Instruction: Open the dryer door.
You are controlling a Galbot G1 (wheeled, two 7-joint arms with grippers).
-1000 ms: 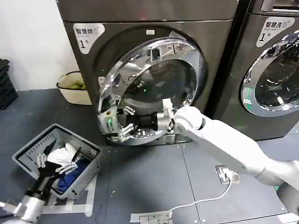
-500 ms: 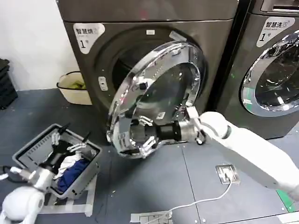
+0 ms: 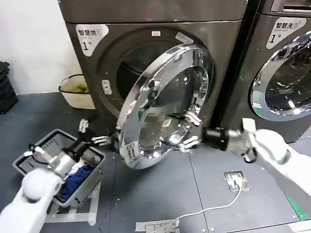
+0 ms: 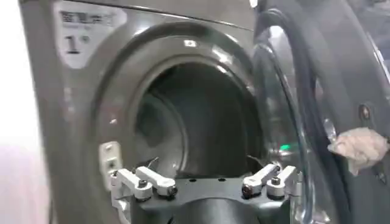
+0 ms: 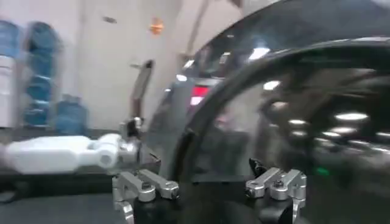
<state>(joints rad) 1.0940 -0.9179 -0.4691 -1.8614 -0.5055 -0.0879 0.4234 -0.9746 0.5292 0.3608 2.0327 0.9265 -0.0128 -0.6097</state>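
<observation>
flooring (image 3: 160,184) dark grey, dryer door (image 3: 165,104) ajar above it

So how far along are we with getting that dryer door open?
Mostly done. The dryer door is unlatched and swung well out, so the drum opening is exposed. In hand: the right gripper, fingers open, is at the door's glass face, while the left gripper, also open, is raised near the door's free edge above the laundry basket. Left: swing it fully wide.

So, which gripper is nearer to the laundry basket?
Left. The left gripper hangs just above the basket, near its right rim. The right gripper is far right of it, at the dryer door.
</observation>
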